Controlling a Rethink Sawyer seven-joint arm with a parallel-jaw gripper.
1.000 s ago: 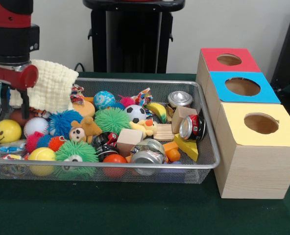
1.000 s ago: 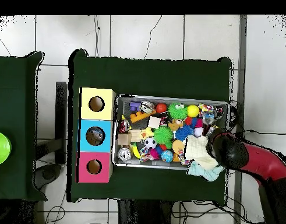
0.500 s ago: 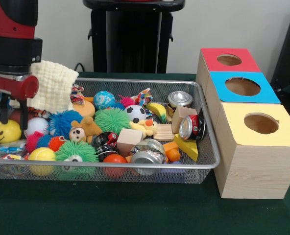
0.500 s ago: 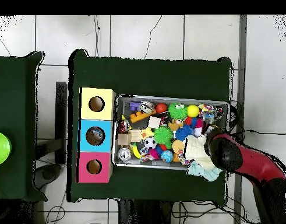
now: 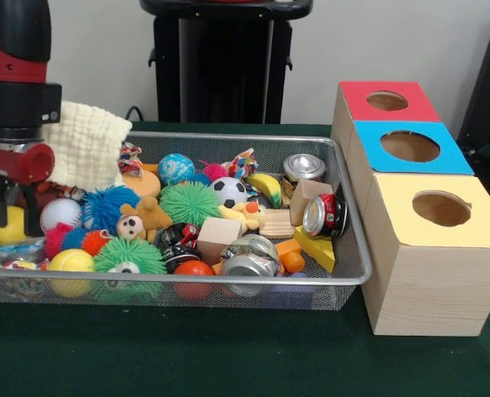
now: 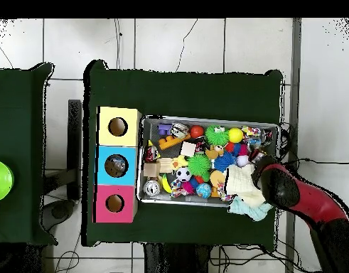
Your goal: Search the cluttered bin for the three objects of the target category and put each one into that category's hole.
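- Gripper (image 5: 15, 198): at the basket's 9 o'clock end in the front view, lowered among the toys; two dark fingers (image 5: 35, 211) stand apart, one on each side of a yellow smiley ball (image 5: 5, 225), closed on nothing.
- Cream cloth (image 5: 86, 145): draped over the basket's far rim, just beside the gripper.
- Wire basket (image 5: 344, 273): on the green counter (image 5: 228, 356), filled with mixed toys.
- Green spiky ball (image 5: 189, 203): near the basket's middle, beside a small soccer ball (image 5: 228, 191).
- Cans (image 5: 303, 168): one upright at the 1 o'clock corner, a red one (image 5: 326, 215) on its side at 3 o'clock, another on its side (image 5: 249, 256) by the near rim.
- Boxes: red (image 5: 386, 101), blue (image 5: 410, 147) and yellow (image 5: 439, 211), each with a round hole, in a row touching the basket's 3 o'clock side.
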